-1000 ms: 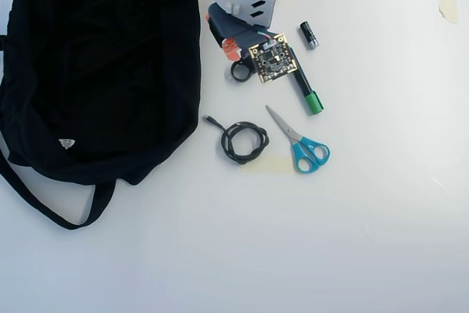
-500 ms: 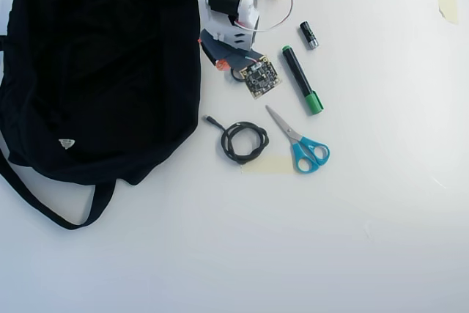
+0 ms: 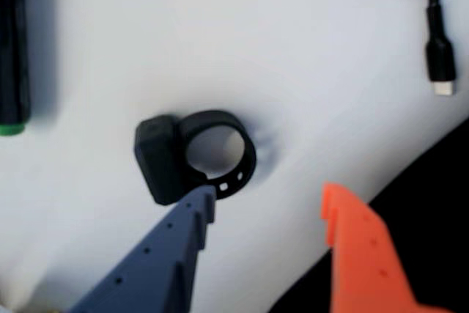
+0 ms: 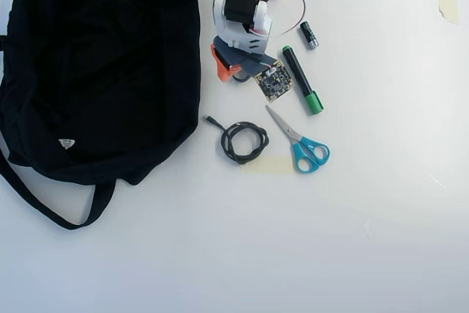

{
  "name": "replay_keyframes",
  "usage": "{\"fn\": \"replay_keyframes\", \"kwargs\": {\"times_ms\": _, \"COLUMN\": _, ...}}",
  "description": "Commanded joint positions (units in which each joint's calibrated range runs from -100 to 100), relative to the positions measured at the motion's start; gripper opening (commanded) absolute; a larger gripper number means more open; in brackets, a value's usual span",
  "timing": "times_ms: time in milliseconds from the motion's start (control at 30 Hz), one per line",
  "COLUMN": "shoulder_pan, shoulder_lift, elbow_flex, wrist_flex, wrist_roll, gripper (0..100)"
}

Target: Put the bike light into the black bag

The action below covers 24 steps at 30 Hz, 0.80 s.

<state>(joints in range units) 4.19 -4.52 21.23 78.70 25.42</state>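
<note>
In the wrist view the two-finger gripper [image 3: 267,199] fills the foreground, its jaws spread wide with nothing between them: a slate-blue plastic finger with a stepped, pin-holed edge on the left and a matching orange plastic finger on the right. Just past the blue tip lies the bike light [image 3: 192,155], a small matte black rubbery ring strap with punched holes and a blocky black head on its left side; it rests flat on the smooth white bench [image 3: 330,71], the blue tip touching or nearly touching the strap's near edge. Right of the light, at the frame's lower right corner, a dark mass is probably the edge of the large black soft fabric bag [image 4: 102,64]. Beyond the light, at upper right, a braided black cable [image 3: 438,34] ends in a glossy plug, and at far left stands a black marker with a green end [image 3: 13,42]. In the overhead view the arm hides the light; teal-handled steel scissors [image 4: 302,144] lie below it.
</note>
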Motion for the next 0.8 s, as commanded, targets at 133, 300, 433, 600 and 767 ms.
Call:
{"fn": "replay_keyframes", "kwargs": {"times_ms": 133, "shoulder_pan": -1.9, "shoulder_lift": 1.2, "elbow_flex": 1.1, "wrist_flex": -0.5, "wrist_roll": -1.9, "gripper": 25}}
{"fn": "replay_keyframes", "kwargs": {"times_ms": 300, "shoulder_pan": -1.8, "shoulder_lift": 4.2, "elbow_flex": 1.1, "wrist_flex": -0.6, "wrist_roll": -1.4, "gripper": 26}}
{"fn": "replay_keyframes", "kwargs": {"times_ms": 433, "shoulder_pan": -1.7, "shoulder_lift": 5.9, "elbow_flex": 1.0, "wrist_flex": -2.9, "wrist_roll": -1.3, "gripper": 26}}
{"fn": "replay_keyframes", "kwargs": {"times_ms": 600, "shoulder_pan": -1.6, "shoulder_lift": 7.6, "elbow_flex": 1.0, "wrist_flex": -5.7, "wrist_roll": -1.2, "gripper": 26}}
{"fn": "replay_keyframes", "kwargs": {"times_ms": 767, "shoulder_pan": -1.8, "shoulder_lift": 8.6, "elbow_flex": 1.0, "wrist_flex": -6.4, "wrist_roll": -1.2, "gripper": 26}}
